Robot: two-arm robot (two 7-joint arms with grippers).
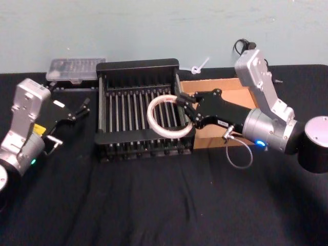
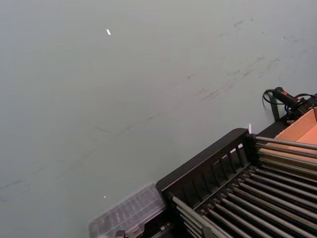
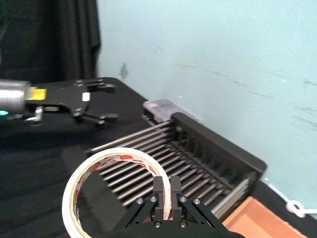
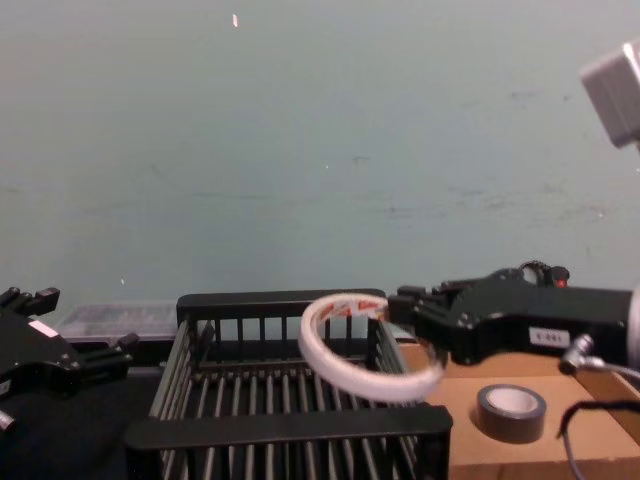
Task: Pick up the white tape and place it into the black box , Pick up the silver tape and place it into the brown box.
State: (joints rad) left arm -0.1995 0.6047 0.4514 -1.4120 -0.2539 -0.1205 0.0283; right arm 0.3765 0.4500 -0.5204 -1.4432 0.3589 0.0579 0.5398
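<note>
Over the black box (image 1: 138,69) I have the right claw (image 1: 185,108) reaching in from the brown box's side, its fingers (image 3: 159,191) pinched shut on the rim of the white tape (image 1: 168,117). From the right wrist view I see the fingers close on the ring's wall, one inside the loop and one outside, with the red print on the inner core facing the camera. The ring hangs off the tip of the claw and juts away from it toward the middle of the crate, so nearly the whole loop lies beyond the fingers. From the chest view the tape (image 4: 360,350) is tilted and held clear above the slatted bottom, roughly level with the crate's rim, not resting on the bars.

The silver tape (image 4: 510,410) lies flat on the floor of the brown box (image 4: 480,445), just under and in front of the right arm's black wrist housing, apart from the claw. The brown box sits right beside the black box on the black bench (image 1: 154,205).

My left claw (image 1: 77,111) hovers above the bench to the left of the crate, its fingers spread apart and holding nothing. A clear plastic case (image 1: 74,69) sits behind it, touching the crate's far left corner.
</note>
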